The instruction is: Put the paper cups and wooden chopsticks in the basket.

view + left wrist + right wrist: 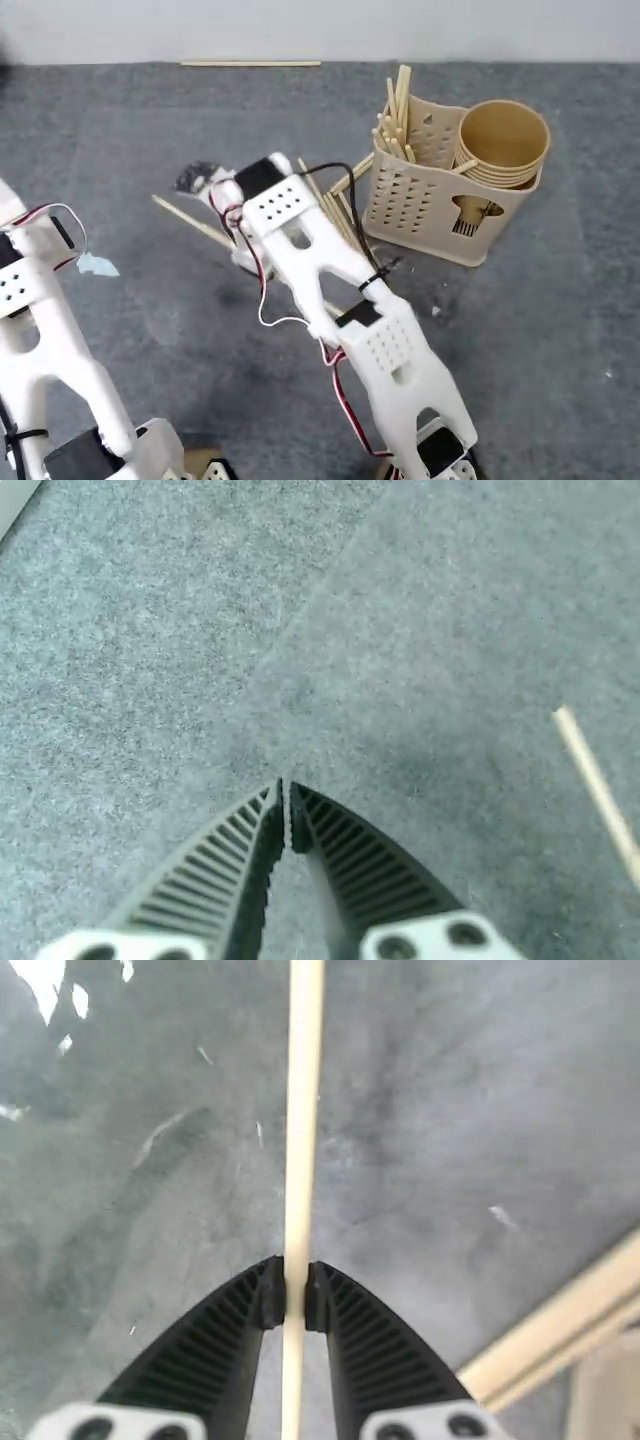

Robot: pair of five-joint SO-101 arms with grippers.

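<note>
A beige basket (415,205) stands at the back right, with stacked paper cups (505,140) in one half and several wooden chopsticks (398,120) upright in the other. My right gripper (290,1282) is shut on one wooden chopstick (303,1110) low over the grey mat; in the high view this gripper (203,182) is left of the basket, by a chopstick (190,220) on the mat. More chopsticks (335,210) lean at the basket's foot. My left gripper (286,795) is shut on nothing above bare mat, with a chopstick (600,790) lying off to one side.
One more chopstick (250,63) lies along the far edge of the mat. The left arm (45,340) stands at the near left, with a small pale blue scrap (97,265) beside it. The right arm's white links (340,290) cross the middle.
</note>
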